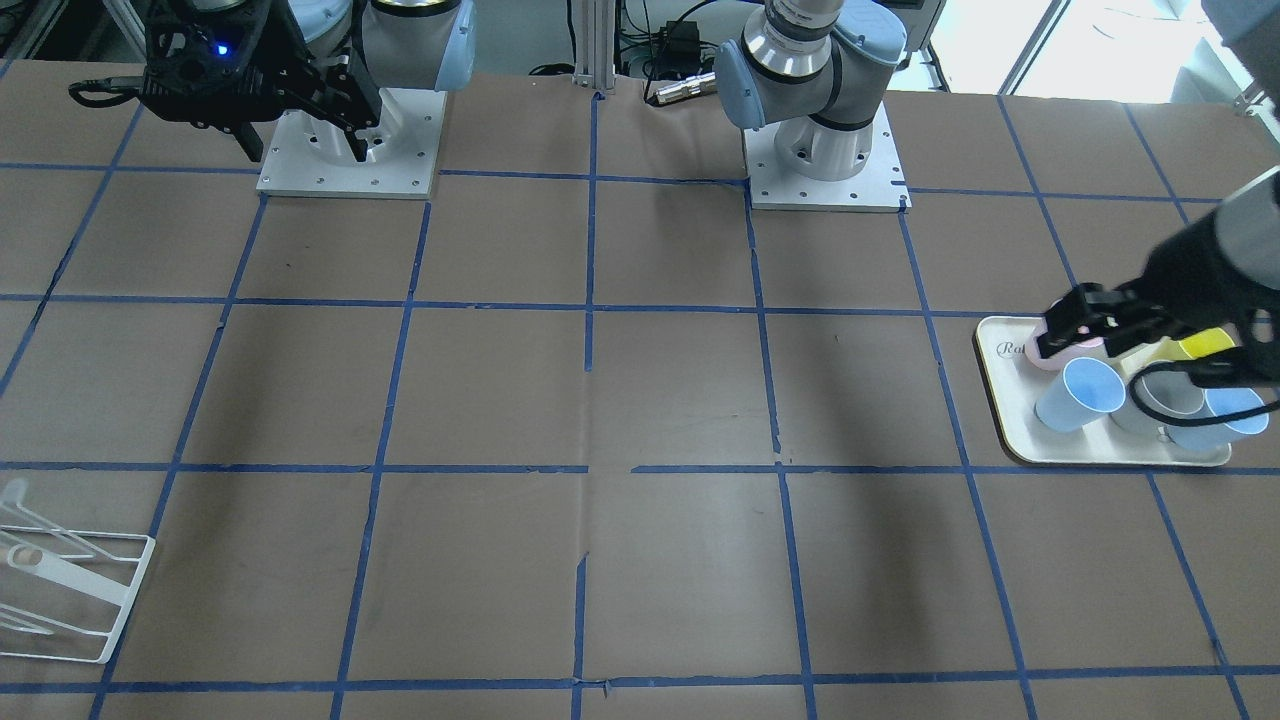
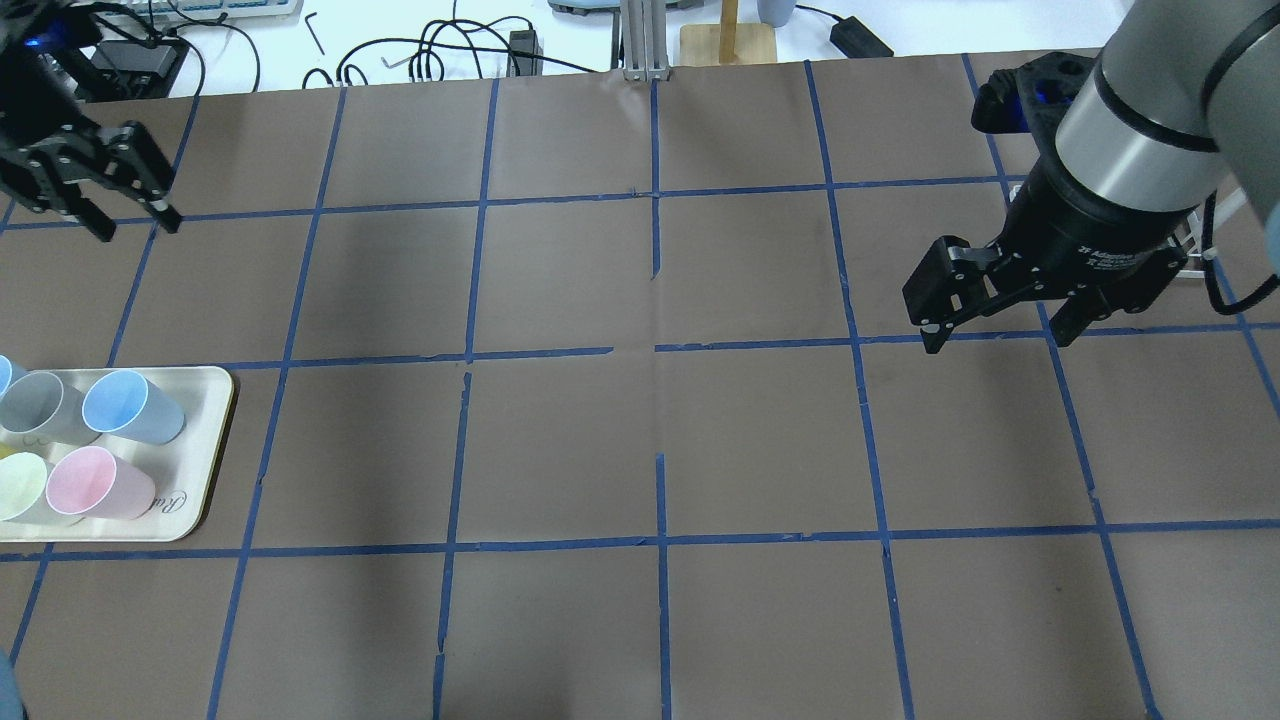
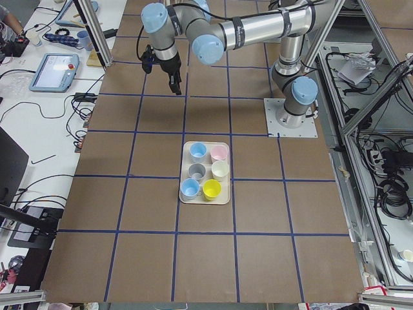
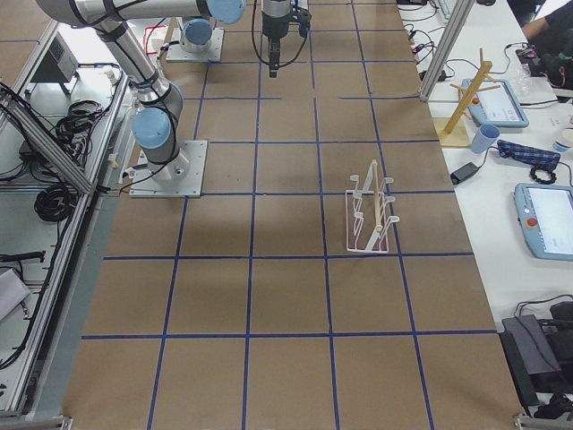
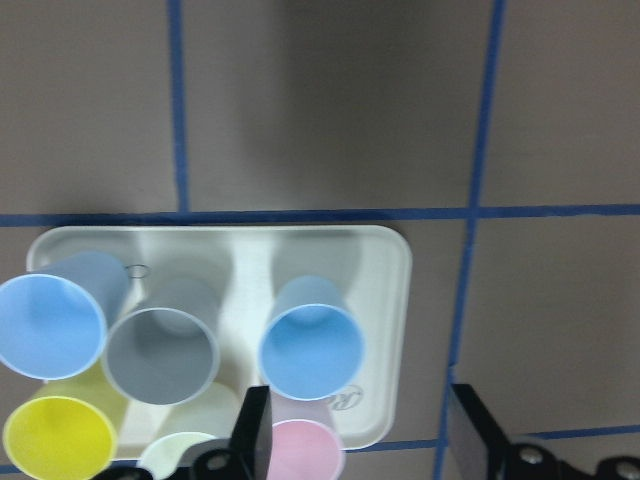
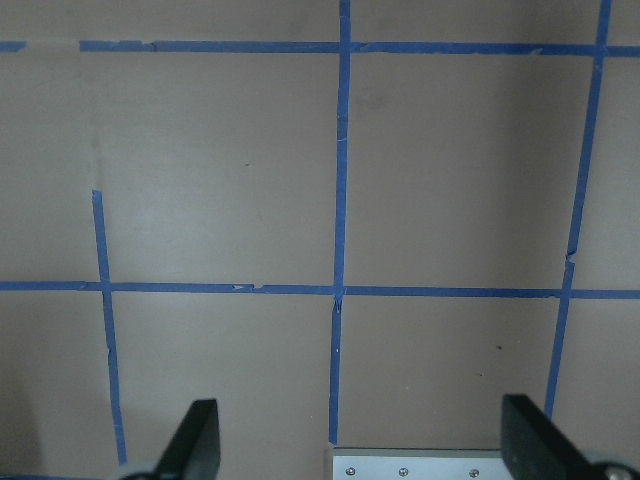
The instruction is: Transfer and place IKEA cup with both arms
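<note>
The left gripper [image 5: 358, 410] hangs over the cream tray [image 5: 392, 290], fingers spread wide and holding nothing. The light-blue IKEA cup [image 5: 312, 338] stands upright just ahead of its fingertips, with a grey cup [image 5: 160, 352] close on one side and the tray's rim on the other. The right gripper [image 2: 1000, 338] hovers well apart over the taped table [image 2: 650, 440], equally wide, holding nothing.

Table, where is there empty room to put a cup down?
The middle of the table is all bare, from the tray across to the white rack. The tray is crowded: six cups fill it, with no free spot.
</note>
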Controlling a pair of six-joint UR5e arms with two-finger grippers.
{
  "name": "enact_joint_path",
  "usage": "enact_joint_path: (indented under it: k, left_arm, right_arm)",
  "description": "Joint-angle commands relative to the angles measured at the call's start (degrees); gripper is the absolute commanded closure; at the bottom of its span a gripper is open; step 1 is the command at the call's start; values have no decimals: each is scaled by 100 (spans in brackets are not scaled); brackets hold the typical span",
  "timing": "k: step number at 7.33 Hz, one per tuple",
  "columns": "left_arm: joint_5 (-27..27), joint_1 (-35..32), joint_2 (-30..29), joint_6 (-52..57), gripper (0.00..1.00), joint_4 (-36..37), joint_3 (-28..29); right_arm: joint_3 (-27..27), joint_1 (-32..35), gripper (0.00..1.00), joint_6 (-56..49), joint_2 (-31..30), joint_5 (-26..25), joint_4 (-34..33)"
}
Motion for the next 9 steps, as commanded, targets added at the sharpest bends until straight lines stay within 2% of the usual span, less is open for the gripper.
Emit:
enact_joint_path:
  k: [1, 2, 3, 5, 6, 9]
  left_arm:
    - [-87, -1131, 571, -1359, 0, 472, -677]
    - [-87, -1571, 704, -1775, 0, 1155, -950]
    - [-87, -2001, 792, -2031, 0, 1449, -1153]
    - [-70, -2190, 811, -1999, 0, 1391, -937]
    - [-79, -2156, 654, -1964, 0, 1225, -622]
    - [-17, -2103, 670, -1849, 0, 1092, -602]
  right_arm:
    - [3, 0, 0, 3, 0, 0, -14]
    - [-6, 0, 0, -5, 0, 0, -15]
    - [11, 0, 0, 3, 0, 0, -15]
    - [-15, -9, 0, -5, 0, 0, -6]
    - [-24, -9, 0, 3, 0, 0, 3]
    - [-50, -35, 0, -6, -9, -8, 29]
